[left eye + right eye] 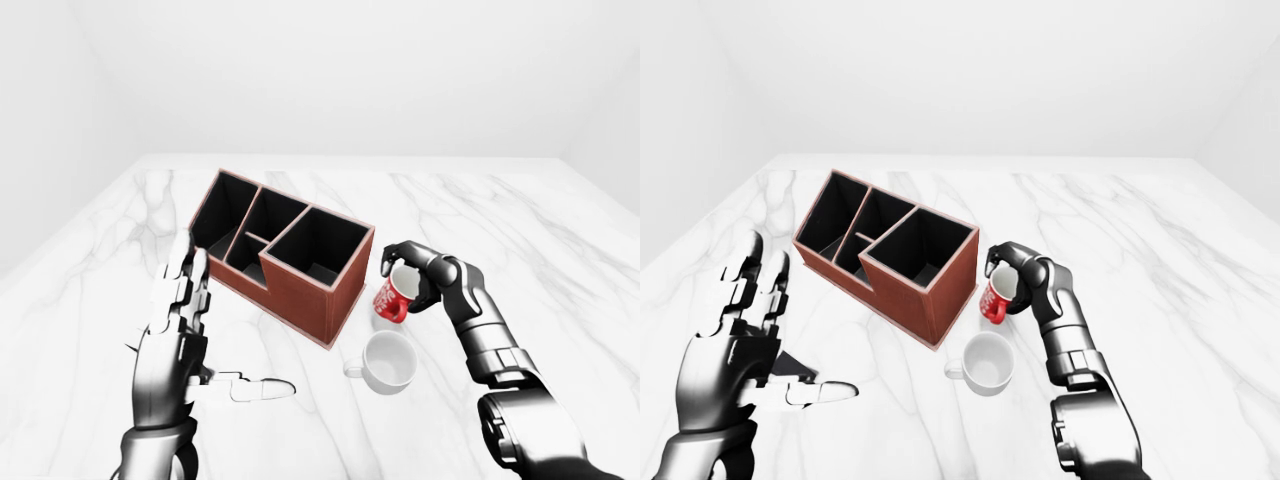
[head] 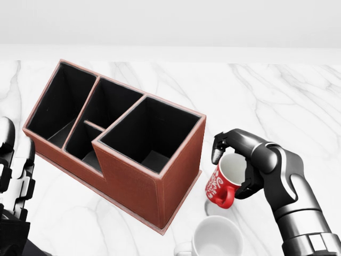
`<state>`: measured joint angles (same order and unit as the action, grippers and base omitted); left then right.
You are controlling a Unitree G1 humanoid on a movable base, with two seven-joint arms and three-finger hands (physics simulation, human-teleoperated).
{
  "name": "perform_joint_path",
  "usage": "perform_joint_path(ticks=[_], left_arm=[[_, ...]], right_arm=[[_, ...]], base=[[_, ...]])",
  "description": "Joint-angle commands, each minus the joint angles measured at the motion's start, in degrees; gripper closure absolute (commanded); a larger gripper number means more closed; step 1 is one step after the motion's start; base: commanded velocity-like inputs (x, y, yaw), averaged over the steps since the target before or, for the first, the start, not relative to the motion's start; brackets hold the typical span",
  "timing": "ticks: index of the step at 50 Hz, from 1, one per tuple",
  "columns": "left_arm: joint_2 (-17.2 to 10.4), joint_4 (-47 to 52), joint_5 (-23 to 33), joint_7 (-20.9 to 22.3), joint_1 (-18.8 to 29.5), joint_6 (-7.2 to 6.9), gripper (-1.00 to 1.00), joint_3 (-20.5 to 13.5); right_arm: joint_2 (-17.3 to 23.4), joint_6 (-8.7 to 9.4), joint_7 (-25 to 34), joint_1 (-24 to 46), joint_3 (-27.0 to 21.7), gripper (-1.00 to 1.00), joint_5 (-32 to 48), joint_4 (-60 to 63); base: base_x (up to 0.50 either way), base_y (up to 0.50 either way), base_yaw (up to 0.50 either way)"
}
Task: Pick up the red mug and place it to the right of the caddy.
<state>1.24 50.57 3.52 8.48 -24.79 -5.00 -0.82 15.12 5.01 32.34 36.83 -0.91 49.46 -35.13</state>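
Observation:
The red mug (image 2: 221, 186) with white lettering hangs tilted just right of the brown caddy (image 2: 138, 181), held above the marble. My right hand (image 2: 234, 165) is shut on the mug, fingers wrapped over its rim and side, handle pointing down. The caddy has several black compartments and sits at the middle left of the head view. My left hand (image 1: 180, 320) stands open at the lower left of the left-eye view, left of the caddy, fingers spread and holding nothing.
A white mug (image 2: 216, 237) stands on the marble table (image 2: 277, 96) directly below the red mug, near the bottom edge of the head view. The marble stretches bare to the right of my right arm. A pale wall rises beyond the table.

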Motion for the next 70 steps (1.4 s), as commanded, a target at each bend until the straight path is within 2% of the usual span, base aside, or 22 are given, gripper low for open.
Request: perform_joint_path(ticks=[1, 18, 20, 29, 31, 44, 49, 52, 70], left_arm=[[0.0, -1.9, 0.0, -0.1, -0.7, 0.0, -1.0, 0.3], [-0.2, -1.9, 0.0, -0.3, -0.7, 0.0, -1.0, 0.6], [-0.3, 0.4, 0.1, -0.3, 0.0, 0.0, -1.0, 0.5], [-0.2, -1.6, -0.4, -0.2, -1.0, 0.0, -1.0, 0.3], [-0.2, 0.9, -0.4, 0.0, -0.2, 0.0, -1.0, -0.1], [0.0, -1.8, -0.5, 0.1, -1.0, 0.0, -1.0, 0.0], [0.1, 1.6, -0.8, 0.7, -0.2, 0.0, -1.0, -0.8], [0.4, -1.2, -0.5, 0.7, -1.3, 0.0, -1.0, -0.4], [0.2, -1.2, -0.4, 0.3, -1.5, 0.0, -1.0, 0.1]], right_arm=[[1.1, -0.01, -2.3, 1.2, -0.5, 1.0, 1.3, -3.4], [2.6, -0.01, -9.3, 5.7, -0.6, 1.0, 0.5, -12.5], [2.4, -0.01, -10.1, 5.5, -0.4, 1.0, 0.5, -12.7], [1.2, -0.01, -15.3, 6.9, 0.1, 1.0, -0.4, -16.7], [1.1, -0.01, -16.1, 6.9, 0.4, 1.0, -0.4, -17.2], [-0.6, -0.01, -22.0, 8.0, 1.8, 1.0, 0.7, -22.2], [-1.4, -0.01, -24.9, 8.1, 2.5, 1.0, 0.9, -25.2], [-1.6, -0.01, -25.7, 8.3, 2.7, 1.0, 1.1, -26.3], [-2.6, -0.01, -28.3, 9.5, 2.7, 1.0, -0.9, -30.4]], base=[[0.0, 0.0, 0.0], [0.0, 0.0, 0.0], [0.0, 0.0, 0.0], [0.0, 0.0, 0.0], [0.0, 0.0, 0.0], [0.0, 0.0, 0.0], [0.0, 0.0, 0.0], [0.0, 0.0, 0.0], [0.0, 0.0, 0.0]])
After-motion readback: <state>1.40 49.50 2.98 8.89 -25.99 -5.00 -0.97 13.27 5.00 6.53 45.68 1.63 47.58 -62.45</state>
